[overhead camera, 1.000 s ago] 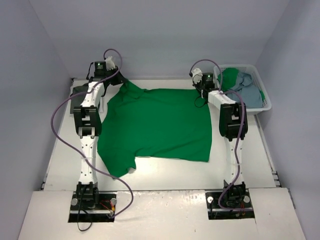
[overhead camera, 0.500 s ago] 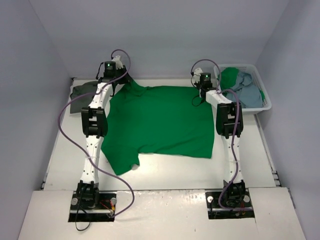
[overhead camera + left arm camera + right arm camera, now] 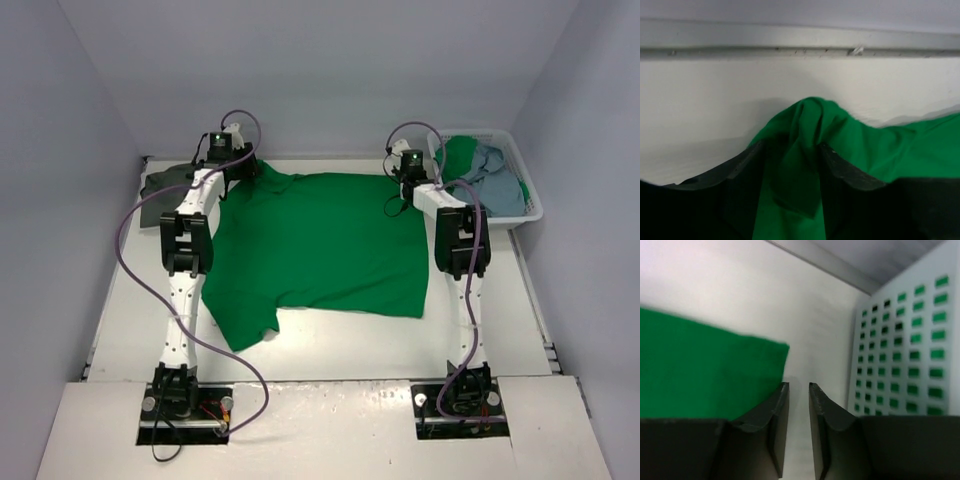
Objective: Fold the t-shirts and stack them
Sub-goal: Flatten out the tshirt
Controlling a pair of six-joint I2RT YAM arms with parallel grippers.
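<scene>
White surface [image 3: 120, 330] carried the green t-shirt [image 3: 320, 245] spread flat, long axis left-right; left pincer [image 3: 791, 147] stood parted astride its bunched far-left edge, right pincer [image 3: 798, 387] parted, empty, just beside its far-right corner.

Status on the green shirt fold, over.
Left gripper open, green shirt bunched between its jaws. Right gripper slightly open, empty, beside shirt corner. Nothing blocking; basket off right.

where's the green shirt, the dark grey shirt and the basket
green shirt [image 3: 320, 240], top view, middle of its body
dark grey shirt [image 3: 160, 195], top view, part showing left of the left arm
basket [image 3: 905, 360], right wrist view, perforated side wall
</scene>
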